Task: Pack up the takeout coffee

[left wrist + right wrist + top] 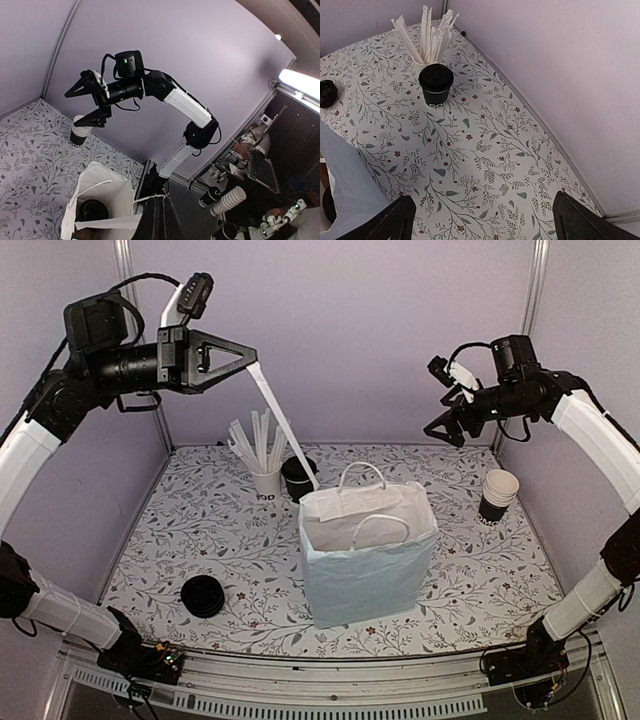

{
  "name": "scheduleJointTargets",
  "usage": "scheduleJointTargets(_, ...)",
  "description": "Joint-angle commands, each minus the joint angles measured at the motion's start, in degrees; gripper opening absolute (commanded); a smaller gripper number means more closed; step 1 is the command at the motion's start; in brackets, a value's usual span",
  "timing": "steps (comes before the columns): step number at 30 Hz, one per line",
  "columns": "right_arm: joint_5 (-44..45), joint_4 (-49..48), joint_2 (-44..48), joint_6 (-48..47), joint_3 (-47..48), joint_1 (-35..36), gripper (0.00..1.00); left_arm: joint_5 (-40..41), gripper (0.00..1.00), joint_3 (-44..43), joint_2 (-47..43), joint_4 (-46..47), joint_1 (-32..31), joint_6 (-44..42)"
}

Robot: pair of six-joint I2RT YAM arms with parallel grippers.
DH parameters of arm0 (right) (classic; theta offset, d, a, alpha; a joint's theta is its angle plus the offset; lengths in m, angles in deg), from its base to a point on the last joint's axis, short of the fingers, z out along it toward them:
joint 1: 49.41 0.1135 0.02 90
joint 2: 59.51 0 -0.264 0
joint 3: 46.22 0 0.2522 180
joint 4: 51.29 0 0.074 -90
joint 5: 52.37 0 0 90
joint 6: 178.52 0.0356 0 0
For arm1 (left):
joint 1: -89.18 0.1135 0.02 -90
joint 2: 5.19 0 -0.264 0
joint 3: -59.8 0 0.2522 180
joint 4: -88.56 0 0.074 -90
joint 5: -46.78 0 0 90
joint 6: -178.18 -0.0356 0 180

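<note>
Two claws hang high over the table (200,530) with the coffee (294,478) in the bag and another lidded cup standing near the far edge just beside the straw cup (266,483) and behind the bag (365,560). My left claw (248,361) is clamped on a straw (285,425) whose lower end reaches the bag's far rim; let go from here, it could slide outside or strike the coffee. My right claw (443,412) gapes empty, well apart from the coffee. Reaching in, it could clip the straw cup and spill it, and the bag's upright handles (362,472) could snag the straw on the way down.
</note>
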Motion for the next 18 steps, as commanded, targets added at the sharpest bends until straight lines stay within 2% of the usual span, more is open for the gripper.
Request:
scheduleJointTargets(1,0.5,-1.1,-0.4,0.5,-0.9,-0.4,0.99,0.1,0.0,2.2,-0.6,3.4,-3.9,2.3)
scheduleJointTargets(5,0.4,-1.2,0.0,0.3,-1.0,-0.4,0.99,0.9,0.0,5.7,-0.3,3.9,-5.3,3.0)
scheduleJointTargets(9,-0.1,-1.3,0.5,0.3,-1.3,-0.4,0.99,0.0,0.0,11.4,1.5,8.7,-6.7,4.9)
scheduleJointTargets(12,-0.2,-1.2,0.7,0.3,-1.6,-0.4,0.99,-0.8,0.0,12.6,4.1,10.6,-7.9,5.0)
scheduleJointTargets(13,-0.1,-1.2,0.9,0.3,-1.8,-0.4,0.99,-0.9,0.06,12.3,5.0,10.2,-8.1,4.5)
scheduleJointTargets(14,0.3,-1.6,1.1,0.3,-2.0,-0.4,0.99,-0.3,0.21,11.7,5.6,9.5,-8.1,3.7)
scheduleJointTargets(15,1.3,-2.0,1.5,0.9,-2.0,-0.4,0.99,1.2,0.32,11.0,6.0,7.8,-8.1,2.4)
scheduleJointTargets(17,4.5,-3.7,1.9,3.2,-1.6,-0.7,0.99,6.2,0.48,8.3,6.5,2.6,-8.1,-1.9)
scheduleJointTargets(18,5.2,-4.4,2.4,5.3,-1.5,-1.1,0.99,9.8,0.52,6.3,6.9,-0.9,-8.0,-4.6)
